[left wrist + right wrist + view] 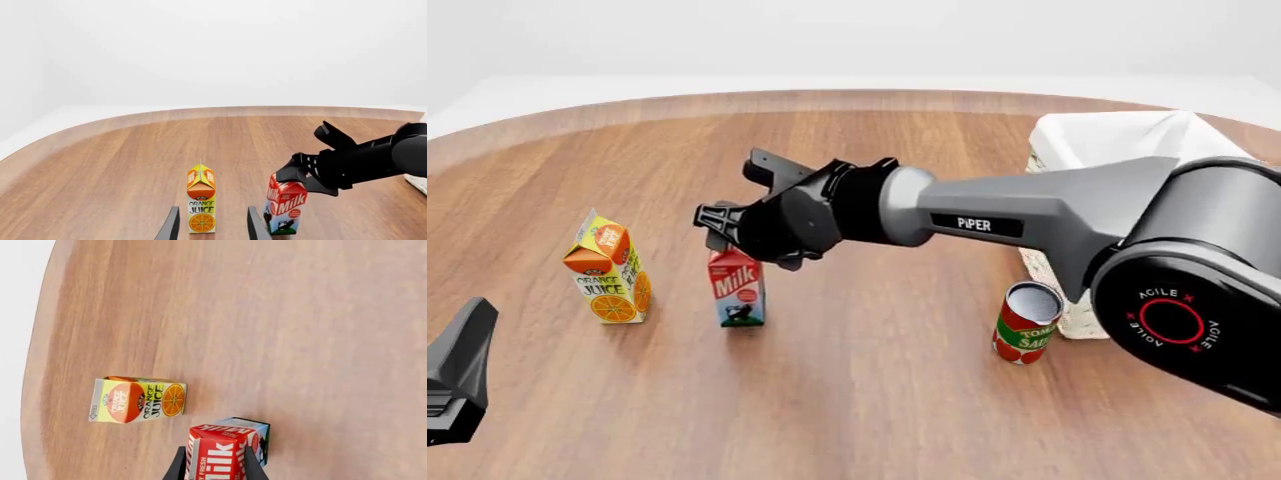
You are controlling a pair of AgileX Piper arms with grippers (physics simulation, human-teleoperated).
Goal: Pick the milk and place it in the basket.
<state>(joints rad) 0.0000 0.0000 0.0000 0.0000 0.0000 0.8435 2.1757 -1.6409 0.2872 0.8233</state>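
Observation:
The milk (737, 290) is a small carton with a red top and a cow picture. It stands on the wood table just right of the orange juice carton (606, 268). My right gripper (731, 232) reaches across from the right and is shut on the milk's red top (217, 455), one finger on each side of it. The milk also shows in the left wrist view (285, 210), with the right gripper (300, 175) over it. The basket (1121, 140) stands at the far right. My left gripper (212, 225) is open and empty, low at the near left, facing the juice carton (201, 207).
A red-green tomato can (1025, 322) stands in front of the basket, under my right arm. The juice carton (140, 400) is close beside the milk. A corner of the basket (420, 182) shows in the left wrist view.

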